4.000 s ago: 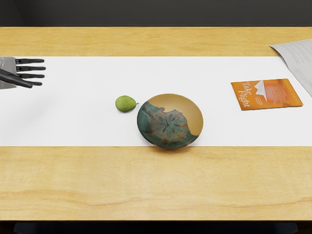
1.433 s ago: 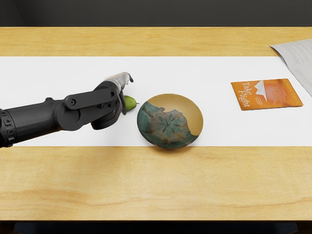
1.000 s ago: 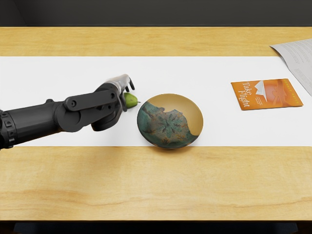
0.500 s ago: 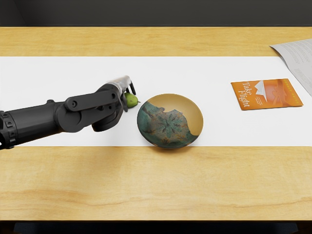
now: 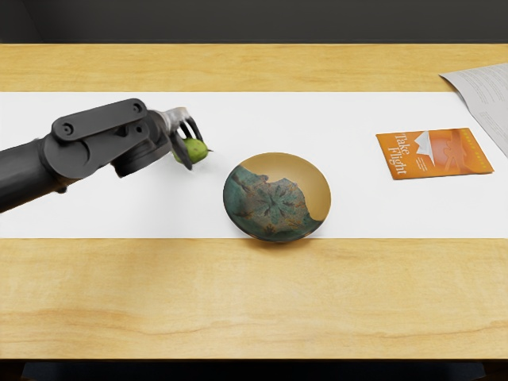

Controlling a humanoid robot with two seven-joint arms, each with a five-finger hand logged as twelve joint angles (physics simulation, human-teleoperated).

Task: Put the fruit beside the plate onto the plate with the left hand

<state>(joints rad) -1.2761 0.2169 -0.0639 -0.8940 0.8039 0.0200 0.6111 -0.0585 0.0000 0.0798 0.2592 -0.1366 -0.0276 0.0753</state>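
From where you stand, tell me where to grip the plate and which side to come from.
Pinch the plate by its upturned rim: it is shallow, round and lies flat on the white runner, so only the edge offers a hold. Come from its right, probably, since the left hand, shut on the pear, hangs to its left.

I see a light wood table [image 5: 254,302] w/ white runner [image 5: 317,119] across it, dark backdrop [image 5: 254,20] behind far edge. Orange booklet [image 5: 433,153] on runner, pic right; paper sheet [image 5: 484,99] at far-right edge.
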